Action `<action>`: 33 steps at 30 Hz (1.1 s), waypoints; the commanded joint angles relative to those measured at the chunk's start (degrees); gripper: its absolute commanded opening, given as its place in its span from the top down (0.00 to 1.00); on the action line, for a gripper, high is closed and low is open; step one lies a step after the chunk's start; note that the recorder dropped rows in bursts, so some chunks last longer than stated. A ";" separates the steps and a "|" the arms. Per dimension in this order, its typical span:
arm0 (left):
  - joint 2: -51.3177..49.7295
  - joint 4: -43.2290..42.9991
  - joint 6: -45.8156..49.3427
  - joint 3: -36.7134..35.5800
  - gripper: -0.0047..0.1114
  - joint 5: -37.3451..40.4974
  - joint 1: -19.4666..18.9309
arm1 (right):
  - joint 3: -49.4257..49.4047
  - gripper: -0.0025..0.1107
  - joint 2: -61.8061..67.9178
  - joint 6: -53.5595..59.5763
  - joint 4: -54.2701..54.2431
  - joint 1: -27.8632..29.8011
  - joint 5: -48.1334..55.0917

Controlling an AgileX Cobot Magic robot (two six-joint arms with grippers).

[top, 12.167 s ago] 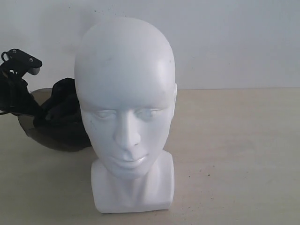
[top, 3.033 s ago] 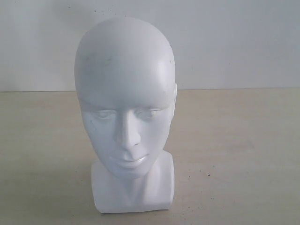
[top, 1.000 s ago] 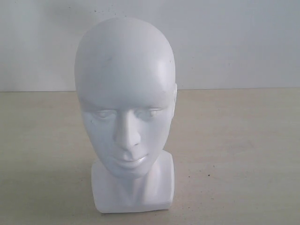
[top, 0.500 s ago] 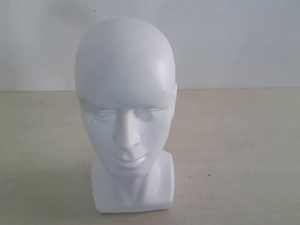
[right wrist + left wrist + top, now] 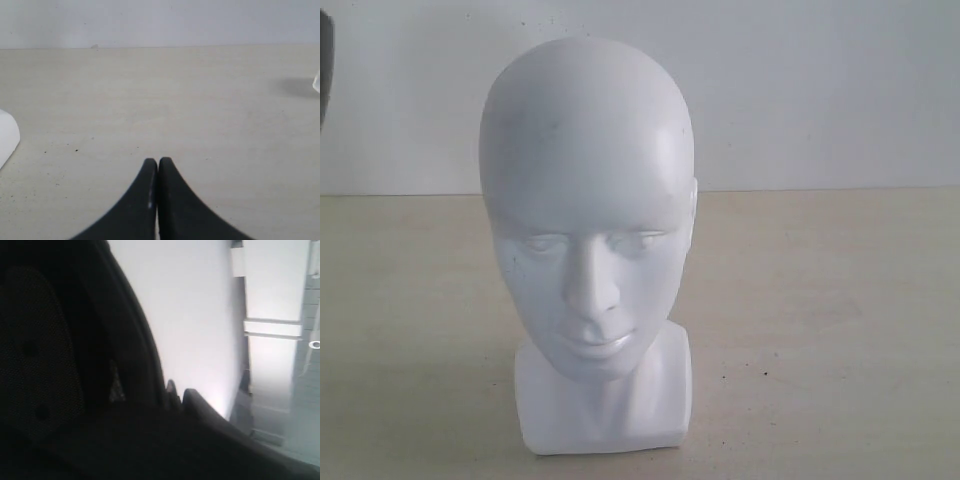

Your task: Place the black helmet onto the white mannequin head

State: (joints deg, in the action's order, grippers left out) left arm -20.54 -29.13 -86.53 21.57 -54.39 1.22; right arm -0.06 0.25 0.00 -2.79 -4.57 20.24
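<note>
The white mannequin head stands upright on the table, bare and facing the exterior camera. The black helmet fills most of the left wrist view, with its dark mesh lining close to the lens. My left gripper is shut on its edge, and only the dark fingertips show against the white wall. In the exterior view just a dark sliver of the helmet shows at the upper left edge, high above the table. My right gripper is shut and empty, low over bare tabletop, with a corner of the mannequin head off to one side.
The pale wooden table runs back to a white wall. A small pale object sits at the edge of the right wrist view. White and grey panels stand beyond the helmet in the left wrist view.
The helmet, once on the table behind the head with my left gripper at it, was lifted out of view. Its dark edge has just reappeared at the exterior view's upper left.
</note>
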 commanded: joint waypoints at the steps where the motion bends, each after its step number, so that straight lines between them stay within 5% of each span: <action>1: -5.46 7.15 -3.28 0.88 0.92 -15.57 0.04 | 0.06 0.98 -0.25 0.00 0.37 0.37 -0.59; 15: -11.54 7.08 -11.67 2.83 0.92 -15.57 0.16 | 0.06 0.98 -0.25 0.00 0.37 0.37 -0.59; 33: -19.81 0.79 -21.44 16.36 0.92 -15.57 0.16 | 0.06 0.98 -0.25 0.00 1.14 0.37 -6.07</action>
State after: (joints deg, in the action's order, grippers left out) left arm -39.84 -30.97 -107.76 34.24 -65.25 1.22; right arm -0.06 0.25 0.00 -2.41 -4.57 18.39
